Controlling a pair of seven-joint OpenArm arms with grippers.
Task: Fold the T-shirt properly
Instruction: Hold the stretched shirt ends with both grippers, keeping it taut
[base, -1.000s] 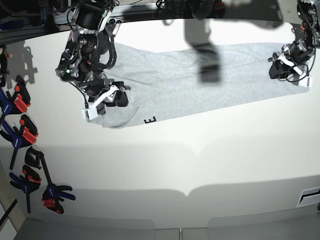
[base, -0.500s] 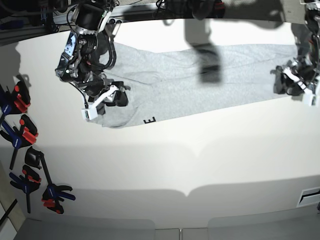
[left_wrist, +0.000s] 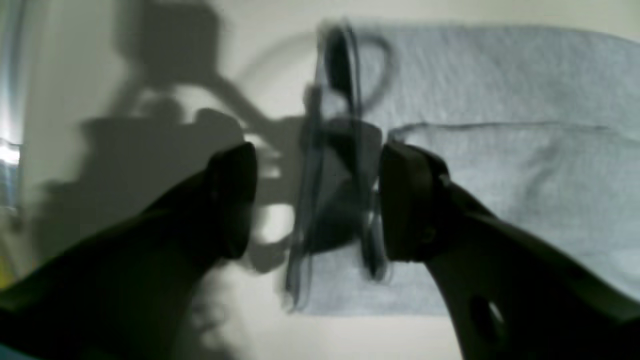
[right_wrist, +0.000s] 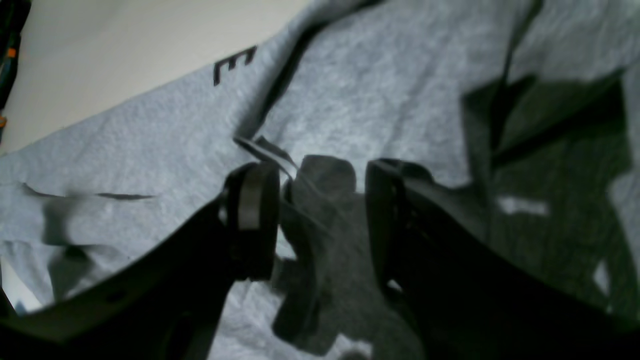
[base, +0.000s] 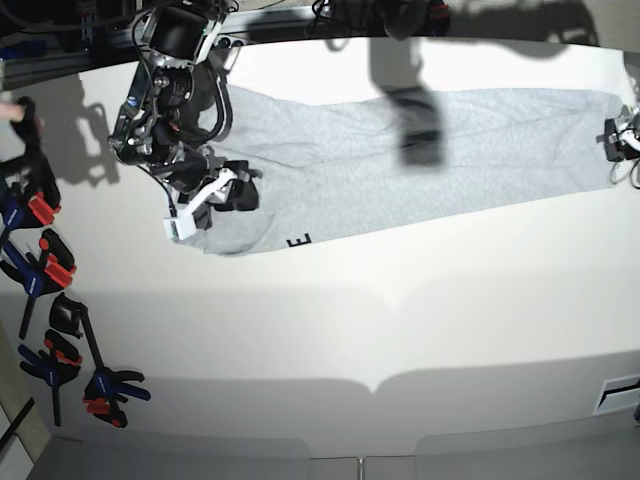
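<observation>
My left gripper (left_wrist: 317, 200) is hanging open over the T-shirt (base: 400, 160) edge; my right gripper (right_wrist: 320, 220) is gaping open above the fabric too.

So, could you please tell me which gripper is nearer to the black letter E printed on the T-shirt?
Right. The right gripper hovers over the T-shirt just beside the letter E; the left gripper is at the shirt's far opposite end.

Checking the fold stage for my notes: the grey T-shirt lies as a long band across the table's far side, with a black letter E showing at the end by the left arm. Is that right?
Not quite. The T-shirt does lie as a long band, but the letter E shows at the end by the right gripper, as the base view shows.
</observation>
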